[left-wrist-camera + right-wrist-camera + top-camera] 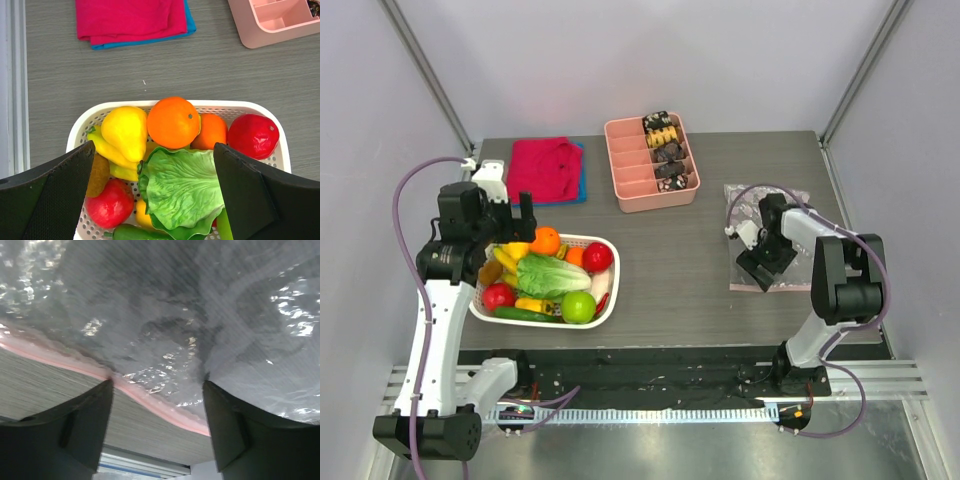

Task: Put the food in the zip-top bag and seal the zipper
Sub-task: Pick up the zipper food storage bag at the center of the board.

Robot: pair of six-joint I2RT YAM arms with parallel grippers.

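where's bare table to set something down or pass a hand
Widest bare grey tabletop: between the white mesh basket and the clear dotted plastic bag, nearer than the pink compartment tray. Narrower gap: red folded cloth to tray. Crowded: the full basket, the bag under the right gripper.

Bright, even overhead light with only faint soft shadows beside the white mesh basket [608, 295], top view sharp, white glare speckles across the zip-top bag [175, 305] up close, dark right gripper fingers [60, 430] slightly soft-focused.
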